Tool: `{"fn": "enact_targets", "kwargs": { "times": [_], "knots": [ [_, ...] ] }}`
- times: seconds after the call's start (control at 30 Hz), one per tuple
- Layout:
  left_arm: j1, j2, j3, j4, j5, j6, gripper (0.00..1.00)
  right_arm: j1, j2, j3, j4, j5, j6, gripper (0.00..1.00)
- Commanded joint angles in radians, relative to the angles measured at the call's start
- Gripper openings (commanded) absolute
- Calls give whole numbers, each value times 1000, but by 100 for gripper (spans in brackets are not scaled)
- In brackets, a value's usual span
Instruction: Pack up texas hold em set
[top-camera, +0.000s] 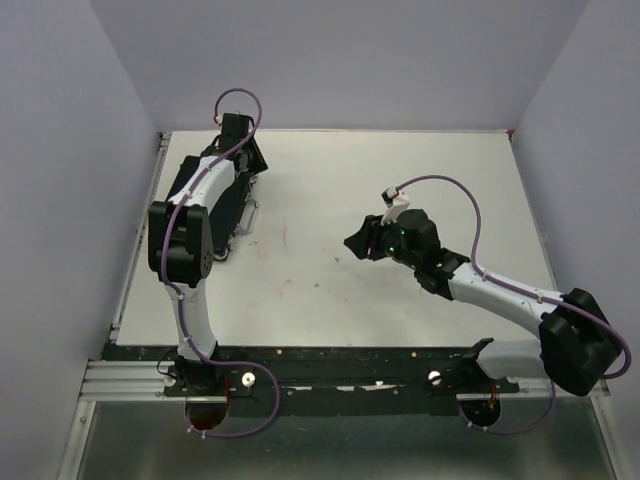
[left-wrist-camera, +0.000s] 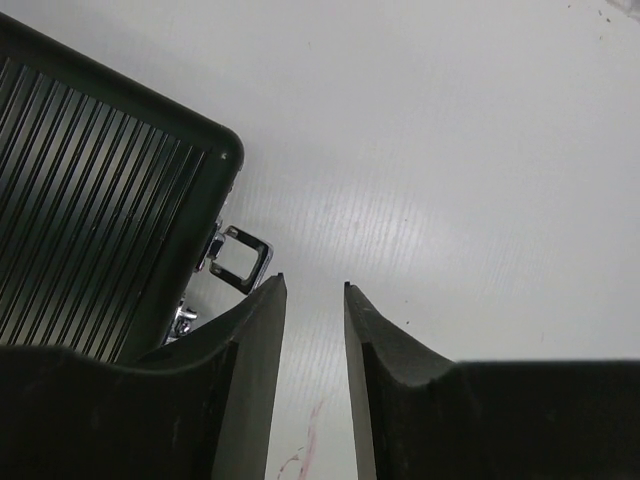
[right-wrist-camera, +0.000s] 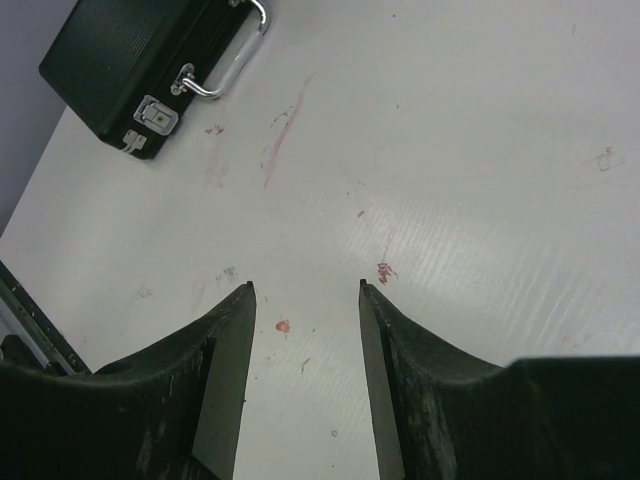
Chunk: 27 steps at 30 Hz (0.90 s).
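table (top-camera: 400, 170) — white, red-stained | on it — closed black case (right-wrist-camera: 130, 50)

From above, the left arm (top-camera: 182, 240) covers most of the black case (top-camera: 188, 183); we see only its edges and part of the handle (top-camera: 248, 215). The left wrist view cuts the case at the left edge (one corner and a latch (left-wrist-camera: 240, 258) remain), and the right wrist view crops it at the top. The case is closed, so we cannot see inside. The red marks (right-wrist-camera: 283, 326) on the table (right-wrist-camera: 480, 150) are too small to identify.

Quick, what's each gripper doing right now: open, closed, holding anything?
Left gripper: open, holding nothing.
Right gripper: open, holding nothing.
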Motion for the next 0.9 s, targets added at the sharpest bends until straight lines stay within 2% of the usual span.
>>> {"fn": "enact_targets", "kwargs": {
  "times": [0.0, 0.2, 0.5, 0.87],
  "knots": [
    [6, 2, 58, -16, -49, -11, 46, -9, -24, -15, -13, -6, -8, 54],
    [11, 57, 86, -48, -43, -2, 49, -9, -29, -18, -19, -6, -12, 54],
    [11, 114, 113, -73, 14, -20, 48, -9, -23, -21, -17, -7, -10, 54],
    [-8, 105, 38, -36, 43, -31, 43, -9, -18, -21, -16, -7, -5, 54]
  ]
}}
